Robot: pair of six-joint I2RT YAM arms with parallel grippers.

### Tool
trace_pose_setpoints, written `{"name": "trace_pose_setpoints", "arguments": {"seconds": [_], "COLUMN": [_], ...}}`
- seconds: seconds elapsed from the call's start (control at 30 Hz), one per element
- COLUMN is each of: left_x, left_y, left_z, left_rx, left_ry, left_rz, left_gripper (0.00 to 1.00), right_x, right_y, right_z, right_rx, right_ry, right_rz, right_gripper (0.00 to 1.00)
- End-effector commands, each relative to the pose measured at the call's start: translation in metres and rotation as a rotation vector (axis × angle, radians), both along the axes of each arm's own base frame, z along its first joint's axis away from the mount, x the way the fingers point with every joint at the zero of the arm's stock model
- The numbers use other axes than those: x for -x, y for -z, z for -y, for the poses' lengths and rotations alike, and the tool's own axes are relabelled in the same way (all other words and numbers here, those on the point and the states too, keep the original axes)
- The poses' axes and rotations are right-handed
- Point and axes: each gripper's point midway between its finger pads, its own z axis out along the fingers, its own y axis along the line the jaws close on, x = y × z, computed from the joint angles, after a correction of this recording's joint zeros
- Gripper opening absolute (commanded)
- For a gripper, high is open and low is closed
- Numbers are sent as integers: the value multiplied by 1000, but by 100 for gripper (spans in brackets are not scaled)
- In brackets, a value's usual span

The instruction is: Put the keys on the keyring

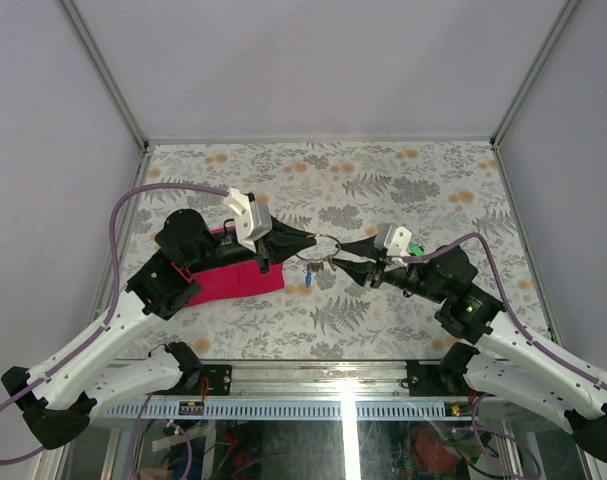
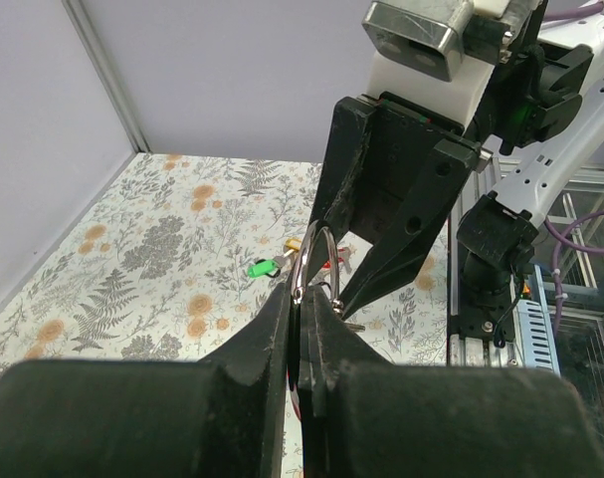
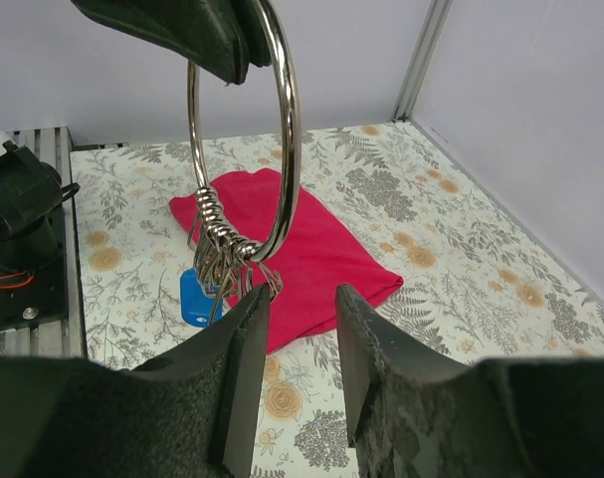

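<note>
Left tool point(image 2: 300, 304) clamped on the keyring point(image 3: 289, 149), holding it above the bench point(image 1: 403, 190); my right tool point(image 3: 302, 294) is spread apart just under it (blue key point(image 3: 194, 297) hangs off ring).

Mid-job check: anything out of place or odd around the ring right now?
One thing: a green key lies loose on the table, apart from the keyring that the left gripper pinches in the air. The blue-tagged key hangs from the ring. Nothing looks damaged.
</note>
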Motion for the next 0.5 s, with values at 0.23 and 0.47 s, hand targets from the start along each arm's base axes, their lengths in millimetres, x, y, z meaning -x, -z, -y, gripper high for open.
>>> {"name": "trace_pose_setpoints", "arguments": {"seconds": [0.23,0.47], "left_x": [2,2], "left_y": [-23,-22], "left_z": [-1,-1], "left_rx": [73,71], "left_ry": [4,5], "left_rz": [60,56], "left_gripper": [0,0], "right_x": [-4,-7], "right_y": [-24,-30], "right_z": [-6,-1], "right_rx": [-86,-126], "right_ry": [-2,34], "right_rz": [50,57], "right_gripper": [40,36]}}
